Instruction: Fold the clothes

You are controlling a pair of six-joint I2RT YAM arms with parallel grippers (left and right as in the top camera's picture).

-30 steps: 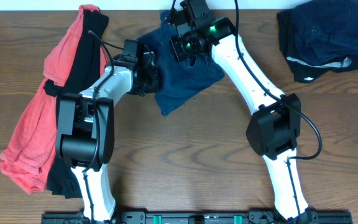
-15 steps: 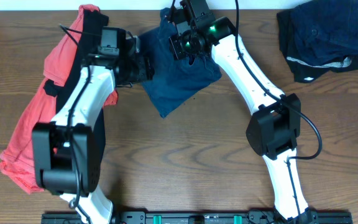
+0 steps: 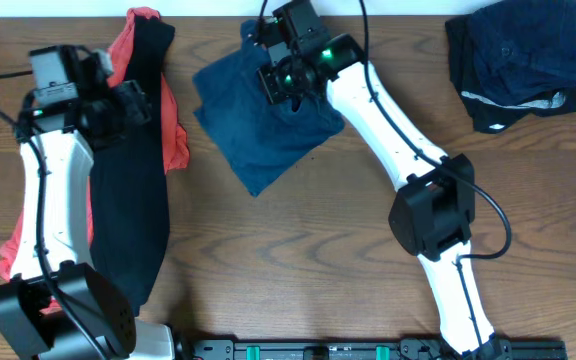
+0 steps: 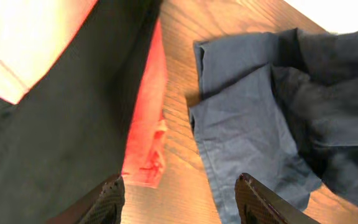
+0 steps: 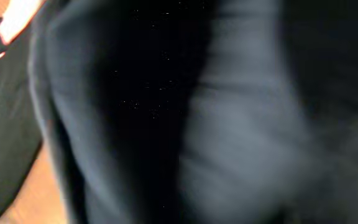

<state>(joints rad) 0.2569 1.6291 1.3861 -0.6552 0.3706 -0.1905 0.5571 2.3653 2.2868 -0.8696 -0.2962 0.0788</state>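
Left pincer (image 4: 180, 196) gapes empty; right pincer (image 3: 280, 78), grip unreadable, seems buried in the navy garment (image 3: 253, 140) beneath it, so lifting could drag its folds apart.

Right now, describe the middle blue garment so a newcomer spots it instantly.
Look at the wooden table, far-edge centre, beneath the right gripper. There lies the blue garment, a flat, diamond-shaped navy fold; its neighbours are a red-and-black spread left and a darker crumpled heap right.

The left gripper (image 3: 131, 100) has been swung leftward off the blue garment (image 3: 258, 130), and the black garment (image 3: 128, 210) still lies over the red garment (image 3: 175, 135).
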